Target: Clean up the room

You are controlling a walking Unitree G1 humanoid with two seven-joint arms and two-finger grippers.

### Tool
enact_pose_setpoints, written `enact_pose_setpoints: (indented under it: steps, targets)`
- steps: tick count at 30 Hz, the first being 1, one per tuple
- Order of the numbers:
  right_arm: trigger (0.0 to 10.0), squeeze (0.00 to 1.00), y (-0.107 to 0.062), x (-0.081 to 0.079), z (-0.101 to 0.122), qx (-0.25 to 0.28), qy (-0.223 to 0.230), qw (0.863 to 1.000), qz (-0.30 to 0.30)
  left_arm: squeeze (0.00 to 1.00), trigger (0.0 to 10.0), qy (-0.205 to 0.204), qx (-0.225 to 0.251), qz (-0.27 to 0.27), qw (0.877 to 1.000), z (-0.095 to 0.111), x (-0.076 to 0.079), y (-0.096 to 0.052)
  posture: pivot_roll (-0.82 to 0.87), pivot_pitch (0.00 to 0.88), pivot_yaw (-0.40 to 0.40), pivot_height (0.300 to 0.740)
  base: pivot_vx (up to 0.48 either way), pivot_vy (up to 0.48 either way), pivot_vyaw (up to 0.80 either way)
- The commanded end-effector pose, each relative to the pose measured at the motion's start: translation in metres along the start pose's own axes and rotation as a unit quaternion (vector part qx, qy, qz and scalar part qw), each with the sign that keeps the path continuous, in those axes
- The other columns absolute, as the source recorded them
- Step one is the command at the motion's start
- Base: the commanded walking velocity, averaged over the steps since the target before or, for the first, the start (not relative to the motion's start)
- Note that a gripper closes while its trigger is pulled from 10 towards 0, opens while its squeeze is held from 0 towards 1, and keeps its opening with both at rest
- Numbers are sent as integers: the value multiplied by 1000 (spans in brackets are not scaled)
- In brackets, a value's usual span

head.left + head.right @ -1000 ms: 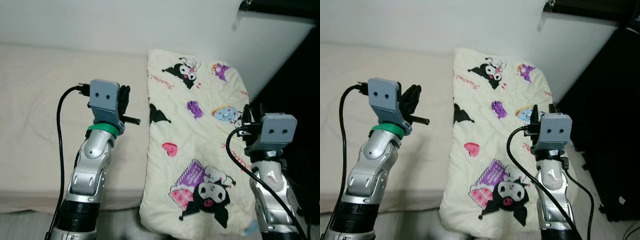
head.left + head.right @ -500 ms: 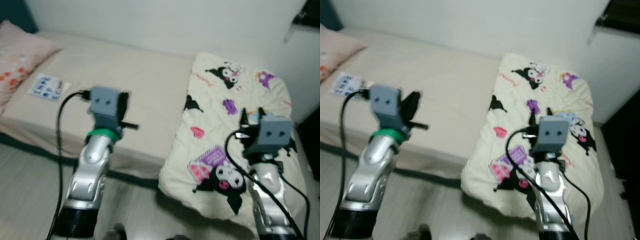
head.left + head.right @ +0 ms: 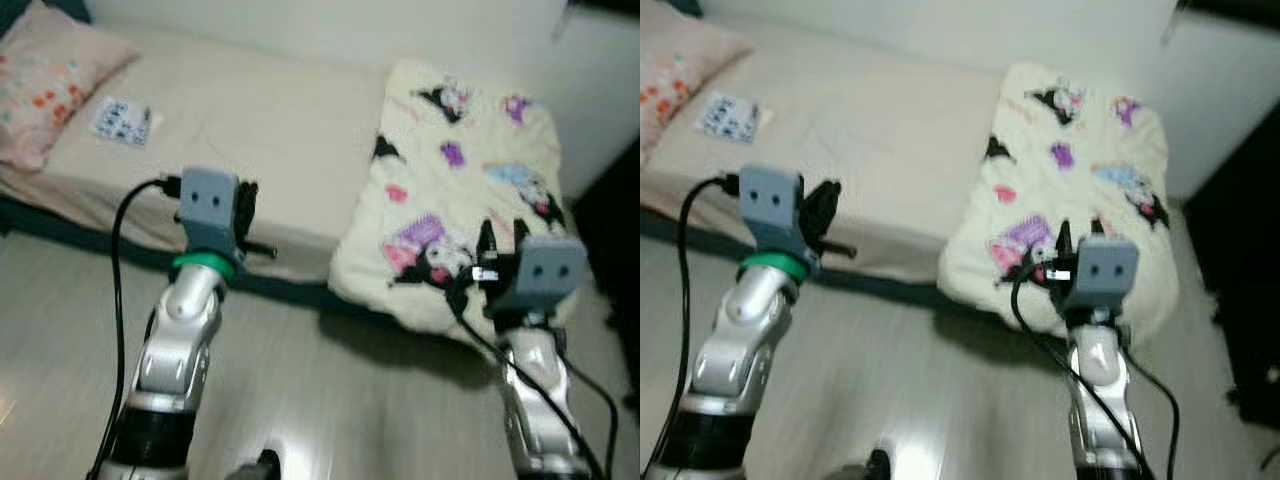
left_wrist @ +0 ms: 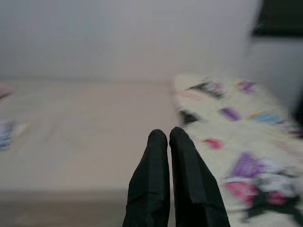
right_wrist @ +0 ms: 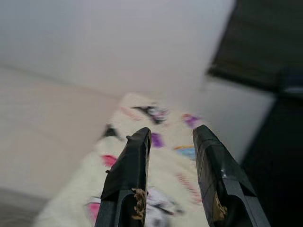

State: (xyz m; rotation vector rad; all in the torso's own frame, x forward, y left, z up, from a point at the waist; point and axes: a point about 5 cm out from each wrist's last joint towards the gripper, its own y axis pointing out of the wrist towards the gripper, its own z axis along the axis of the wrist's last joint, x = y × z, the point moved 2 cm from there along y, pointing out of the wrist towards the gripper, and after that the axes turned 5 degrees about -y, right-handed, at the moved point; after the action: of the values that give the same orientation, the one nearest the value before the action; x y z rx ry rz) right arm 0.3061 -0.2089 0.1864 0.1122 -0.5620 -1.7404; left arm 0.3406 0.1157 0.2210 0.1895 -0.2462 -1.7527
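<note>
step: surveying room, nothing held | left tool pressed together | right tool spread | blanket hangs over bed foot-end edge | next: approach, pick a target

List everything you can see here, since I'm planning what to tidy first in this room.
Bed: one, beige cover, against the white wall.
Blanket: one, cream with black and purple cartoon prints, folded over the bed's right end and hanging off its front edge.
Pillow: one, pink with orange spots, at the bed's left end.
Paper sheet: one, white with blue print, on the bed beside the pillow.
Floor: pale wood.
Left gripper: black fingers together, raised before the bed.
Right gripper: black fingers apart, raised before the blanket.
</note>
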Motion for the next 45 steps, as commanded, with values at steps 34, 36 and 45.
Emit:
enact_pose_setpoints:
  steps: [34,36,45]
  targets:
    - [10000,0,-4,-7,-3,-5,-2,1000,30,0,10000,5,-4,-4,1000,-4,1,1,-74,112,-32,740,362,0,206]
    - [10000,0,-5,-9,-2,-4,8,999,35,0,10000,4,-6,-2,1000,-4,1,1,-74,112,-32,740,150,0,0]
    - [10000,0,-11,-22,-9,-22,35,996,77,0,10000,-6,-21,-13,1000,-12,6,-2,-74,112,-32,740,0,0,0]
